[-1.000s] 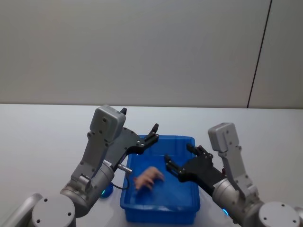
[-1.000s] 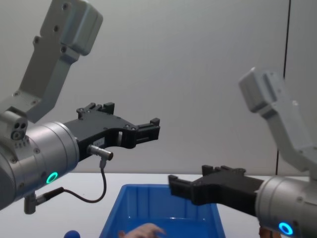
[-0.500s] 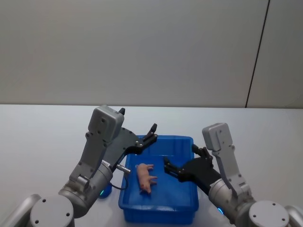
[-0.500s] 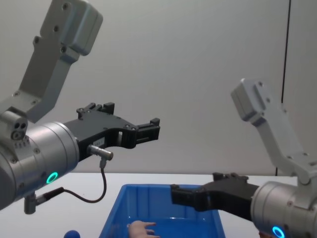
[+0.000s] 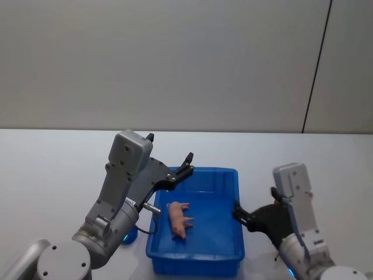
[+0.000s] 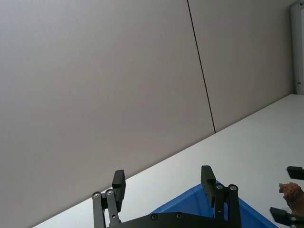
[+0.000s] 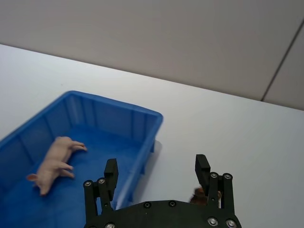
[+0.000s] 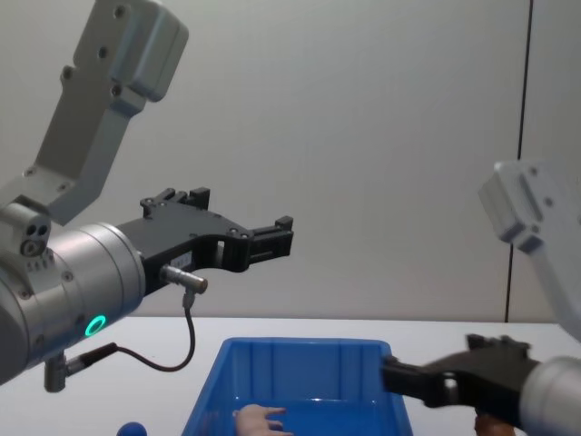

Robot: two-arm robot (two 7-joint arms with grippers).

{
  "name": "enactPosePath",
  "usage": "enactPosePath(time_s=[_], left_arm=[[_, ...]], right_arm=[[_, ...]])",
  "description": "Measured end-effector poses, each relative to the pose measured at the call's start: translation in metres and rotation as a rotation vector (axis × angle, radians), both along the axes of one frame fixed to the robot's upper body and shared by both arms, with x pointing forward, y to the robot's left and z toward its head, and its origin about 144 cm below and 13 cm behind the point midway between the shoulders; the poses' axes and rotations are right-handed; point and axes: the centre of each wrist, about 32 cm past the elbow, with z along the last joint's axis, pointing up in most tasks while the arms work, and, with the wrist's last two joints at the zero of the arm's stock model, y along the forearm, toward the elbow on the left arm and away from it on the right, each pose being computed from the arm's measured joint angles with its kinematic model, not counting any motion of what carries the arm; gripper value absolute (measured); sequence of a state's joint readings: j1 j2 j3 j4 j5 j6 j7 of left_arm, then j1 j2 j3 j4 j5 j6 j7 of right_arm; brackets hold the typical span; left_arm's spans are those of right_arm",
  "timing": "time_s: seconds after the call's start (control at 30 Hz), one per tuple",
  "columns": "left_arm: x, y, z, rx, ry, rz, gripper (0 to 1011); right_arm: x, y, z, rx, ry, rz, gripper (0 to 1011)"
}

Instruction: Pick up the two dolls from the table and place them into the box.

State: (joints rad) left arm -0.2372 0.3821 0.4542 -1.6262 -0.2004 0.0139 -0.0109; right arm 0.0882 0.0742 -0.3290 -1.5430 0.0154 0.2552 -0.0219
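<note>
Pink pig doll [image 5: 179,217] at rest in blue box [image 5: 210,171]; right gripper [image 7: 156,162] pulled back off it to lower right, fingers spread. Left gripper [image 6: 162,173] holds still, also spread.

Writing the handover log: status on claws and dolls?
Left claw open, above box. Right claw open, over brown doll on table. Pink doll lying in box. Blue ball left of box, out of the way.

We spot a small blue ball [image 8: 133,429] low at seven o'clock in the chest view (cut off by the picture's edge). Behind everything we see a plain grey wall [image 5: 175,58], split by a thin dark seam [image 5: 317,64] slanting down at two o'clock in the head view.
</note>
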Motion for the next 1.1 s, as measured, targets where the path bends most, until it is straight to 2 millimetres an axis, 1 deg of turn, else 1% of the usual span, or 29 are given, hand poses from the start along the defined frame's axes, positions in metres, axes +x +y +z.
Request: enactPosePath(time_s=[0.47, 0.7, 1.1], left_arm=[[0.0, 0.0, 0.0, 0.0, 0.0, 0.0, 1001], [0.0, 0.0, 0.0, 0.0, 0.0, 0.0, 1001], [0.0, 0.0, 0.0, 0.0, 0.0, 0.0, 1001]], right_arm=[[-0.018, -0.014, -0.01, -0.063, 0.02, -0.141, 1001], [-0.021, -0.018, -0.014, -0.066, 0.036, -0.159, 1001], [-0.018, -0.02, -0.029, -0.047, 0.096, -0.157, 994]])
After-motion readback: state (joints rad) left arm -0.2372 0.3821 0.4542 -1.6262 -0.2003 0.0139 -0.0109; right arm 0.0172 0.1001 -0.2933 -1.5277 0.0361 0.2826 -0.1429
